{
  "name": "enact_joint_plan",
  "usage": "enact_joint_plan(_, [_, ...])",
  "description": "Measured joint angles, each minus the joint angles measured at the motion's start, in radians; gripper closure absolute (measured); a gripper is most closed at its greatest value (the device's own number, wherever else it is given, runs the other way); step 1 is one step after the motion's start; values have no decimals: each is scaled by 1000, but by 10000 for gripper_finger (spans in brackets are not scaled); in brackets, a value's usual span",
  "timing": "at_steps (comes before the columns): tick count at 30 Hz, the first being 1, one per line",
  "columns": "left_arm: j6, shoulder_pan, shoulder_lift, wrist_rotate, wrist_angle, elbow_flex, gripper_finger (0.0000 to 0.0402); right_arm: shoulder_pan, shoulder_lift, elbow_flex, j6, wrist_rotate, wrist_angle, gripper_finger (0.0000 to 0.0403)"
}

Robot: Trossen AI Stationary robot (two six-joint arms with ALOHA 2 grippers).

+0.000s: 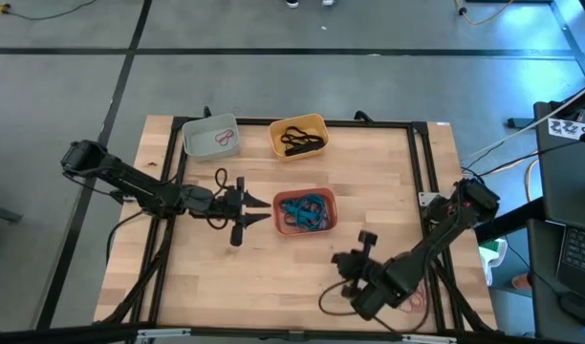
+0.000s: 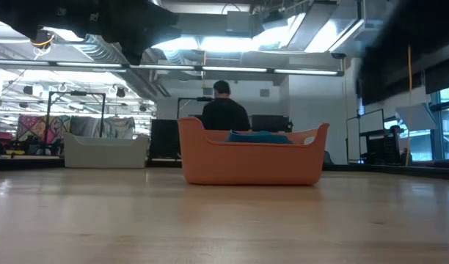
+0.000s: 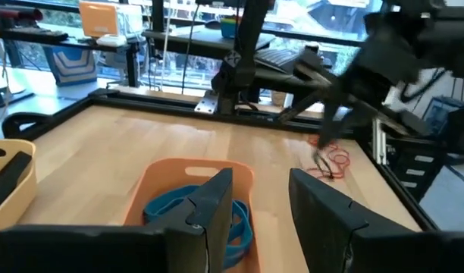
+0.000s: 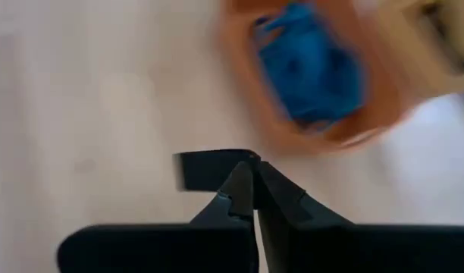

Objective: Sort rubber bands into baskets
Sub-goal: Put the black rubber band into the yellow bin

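Salmon plastic tub (image 1: 305, 212) of floppy blue loops (image 1: 304, 209), left hand (image 1: 266, 203) spread, right hand (image 4: 252, 199) pressed together

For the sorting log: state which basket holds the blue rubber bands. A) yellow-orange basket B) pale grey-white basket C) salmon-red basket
C: the blue rubber bands lie in the salmon-red basket, in front of the left gripper; the yellow-orange basket holds black ones.
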Motion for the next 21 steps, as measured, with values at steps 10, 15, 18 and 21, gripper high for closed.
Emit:
enact_joint_plan(10, [-7, -30, -1, 0, -11, 0, 274, -188, -164, 1, -233, 106, -61, 399])
enact_joint_plan(15, [13, -42, 0, 0, -8, 0, 274, -353, -192, 1, -428, 105, -26, 399])
enact_joint_plan(18, [26, -51, 0, 0, 14, 0, 274, -465, -193, 0, -543, 91, 28, 400])
enact_joint_plan(21, [27, -56, 0, 0, 15, 0, 274, -578, -193, 0, -661, 40, 108, 400])
